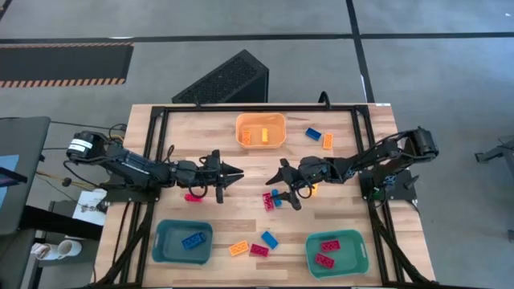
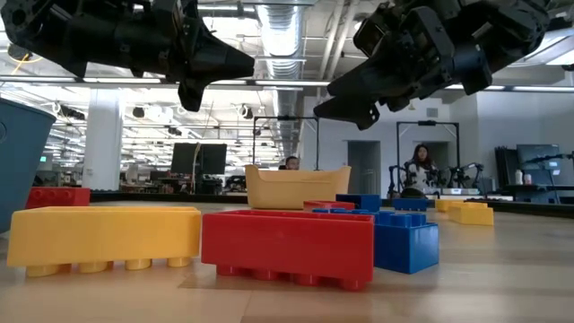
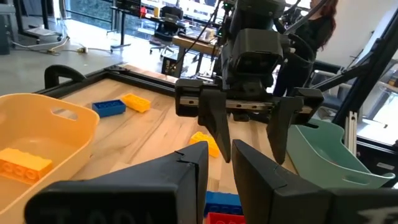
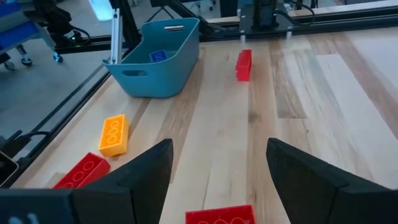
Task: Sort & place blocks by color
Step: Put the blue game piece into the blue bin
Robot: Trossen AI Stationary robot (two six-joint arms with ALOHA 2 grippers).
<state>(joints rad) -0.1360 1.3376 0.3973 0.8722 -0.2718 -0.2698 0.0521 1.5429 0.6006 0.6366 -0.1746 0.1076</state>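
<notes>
The left gripper is hovering over mid-bench with its fingers nearly closed, leaving only a narrow gap and holding nothing. Facing it, the right gripper is hanging with its fingers spread wide and empty above a small cluster of red and blue studded plastic bricks. A red brick is lying below the left arm. Orange bricks are sitting in the orange plastic bin, a blue one in the left teal bin, red ones in the right teal bin. Loose bricks are lying between the teal bins and beside the orange bin on the wooden bench.
</notes>
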